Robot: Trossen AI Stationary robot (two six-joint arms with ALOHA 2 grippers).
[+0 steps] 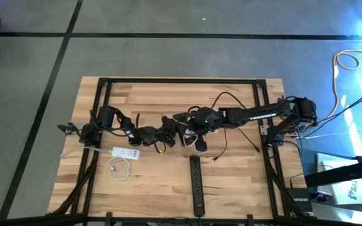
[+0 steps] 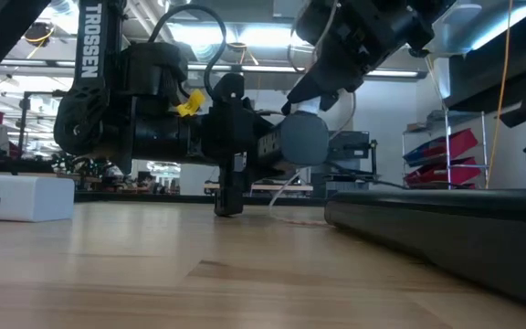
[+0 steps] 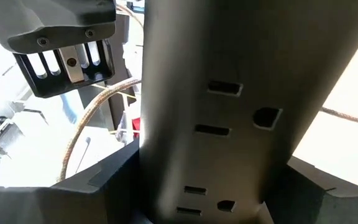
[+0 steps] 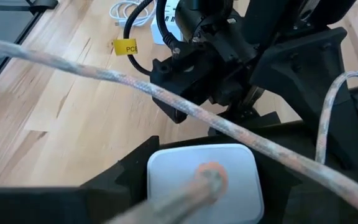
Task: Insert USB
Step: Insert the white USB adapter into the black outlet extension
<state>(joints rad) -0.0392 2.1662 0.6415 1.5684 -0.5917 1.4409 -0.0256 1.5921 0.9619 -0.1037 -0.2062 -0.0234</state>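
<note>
Two dark arms meet at the centre of the wooden surface (image 1: 156, 94) in the overhead frame, the left arm (image 1: 115, 122) reaching in from the left side, the right arm (image 1: 256, 115) from the right. A black power strip (image 1: 196, 186) lies lengthwise at lower centre; in the table-level frame it fills the lower right as a long dark bar (image 2: 446, 224). A white power strip (image 1: 126, 152) sits at lower left of centre, a coiled white cable (image 1: 119, 167) just below it.

The left end effector (image 1: 170, 129) is clenched on a dark outlet bar (image 3: 229, 106), whose slots fill the middle of its wrist frame between the fingers (image 3: 98, 186). The right end effector (image 1: 195, 139) is part open at the white end of that outlet bar, seen bottom centre of its wrist frame, with a braided cable (image 4: 166, 96) running from the bar's end and crossing the frame diagonally. A yellow tag (image 4: 124, 46) shows at upper left on a black cord there. The USB plug itself cannot be made out.
</note>
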